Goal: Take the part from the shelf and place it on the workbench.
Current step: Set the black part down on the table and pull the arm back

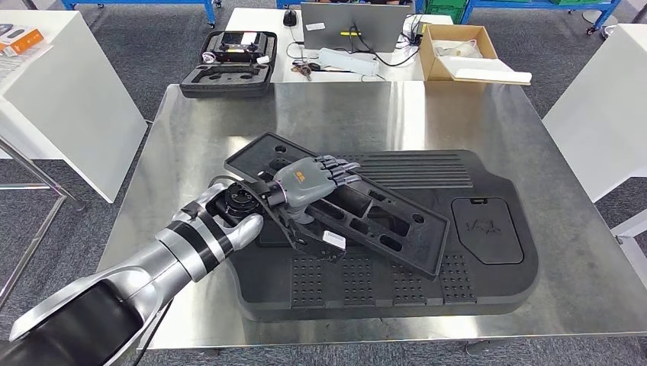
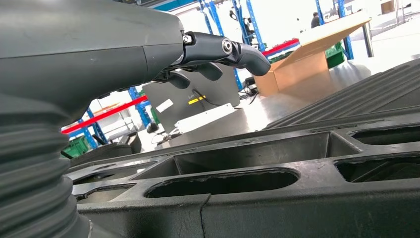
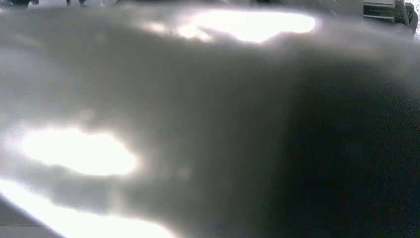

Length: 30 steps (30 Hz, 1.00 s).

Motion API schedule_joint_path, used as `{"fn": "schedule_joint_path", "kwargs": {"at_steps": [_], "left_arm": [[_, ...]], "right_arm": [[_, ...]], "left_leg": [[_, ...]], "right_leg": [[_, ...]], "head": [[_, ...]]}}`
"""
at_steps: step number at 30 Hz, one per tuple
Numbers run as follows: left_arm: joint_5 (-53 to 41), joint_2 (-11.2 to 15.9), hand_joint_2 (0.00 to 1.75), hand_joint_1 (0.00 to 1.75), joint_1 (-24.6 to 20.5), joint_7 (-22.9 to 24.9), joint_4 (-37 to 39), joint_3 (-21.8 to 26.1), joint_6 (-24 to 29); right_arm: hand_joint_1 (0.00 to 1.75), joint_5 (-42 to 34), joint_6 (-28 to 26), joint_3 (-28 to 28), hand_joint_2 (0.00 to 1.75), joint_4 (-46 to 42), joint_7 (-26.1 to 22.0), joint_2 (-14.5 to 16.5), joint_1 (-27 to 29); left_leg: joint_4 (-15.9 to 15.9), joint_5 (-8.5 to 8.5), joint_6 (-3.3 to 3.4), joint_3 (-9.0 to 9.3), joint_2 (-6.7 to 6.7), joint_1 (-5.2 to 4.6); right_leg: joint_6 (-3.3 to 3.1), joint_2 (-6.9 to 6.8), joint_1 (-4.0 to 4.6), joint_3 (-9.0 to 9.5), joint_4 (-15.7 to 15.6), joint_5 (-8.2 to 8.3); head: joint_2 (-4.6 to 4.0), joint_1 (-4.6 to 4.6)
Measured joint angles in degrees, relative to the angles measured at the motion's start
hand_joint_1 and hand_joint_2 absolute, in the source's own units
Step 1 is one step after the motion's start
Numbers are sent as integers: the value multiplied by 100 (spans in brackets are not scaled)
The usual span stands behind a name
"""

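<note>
Shiny metal worktop (image 1: 229, 122) carries big black mat (image 1: 488, 282). Left hand (image 1: 305, 183) grips long black part (image 1: 397, 229), tilted over mat. Placing step. Next: lower flat, let go. Right hand: cannot tell.

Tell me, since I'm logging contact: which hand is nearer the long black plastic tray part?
Left. The left hand rests on the long black plastic tray part over the steel workbench. The right wrist view is a blur, so that hand's place can't be told.

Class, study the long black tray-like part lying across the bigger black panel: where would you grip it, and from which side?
Grip the long black part at its near-left end, coming from the robot's left, where the left hand is: its long edge overhangs the big panel, tilted, with open cut-outs for fingers.
</note>
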Motion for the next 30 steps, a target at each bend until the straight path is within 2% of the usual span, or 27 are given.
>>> {"fn": "schedule_joint_path", "kwargs": {"at_steps": [8, 12, 19, 30], "left_arm": [[0, 0, 175, 0, 0, 0, 0, -1, -1], [24, 2, 0, 0, -3, -14, 0, -4, -51], [302, 70, 0, 0, -15, -145, -3, -7, -326], [470, 220, 0, 0, -14, -73, -86, 20, -352]], "right_arm": [[0, 0, 0, -1, 0, 0, 2, -2, 0], [0, 0, -1, -2, 0, 0, 2, -2, 0], [0, -9, -22, -27, 0, 0, 4, -4, 14], [0, -9, -35, -105, 0, 0, 21, -11, 28]], "left_leg": [[0, 0, 0, 0, 0, 0], [0, 0, 0, 0, 0, 0], [0, 0, 0, 0, 0, 0], [7, -9, 10, -1, -3, -14]], "right_leg": [[0, 0, 0, 0, 0, 0], [0, 0, 0, 0, 0, 0], [0, 0, 1, 1, 0, 0], [2, -1, -9, 5, -1, -1]], "head": [[1, -1], [1, 0], [0, 0], [1, -1]]}}
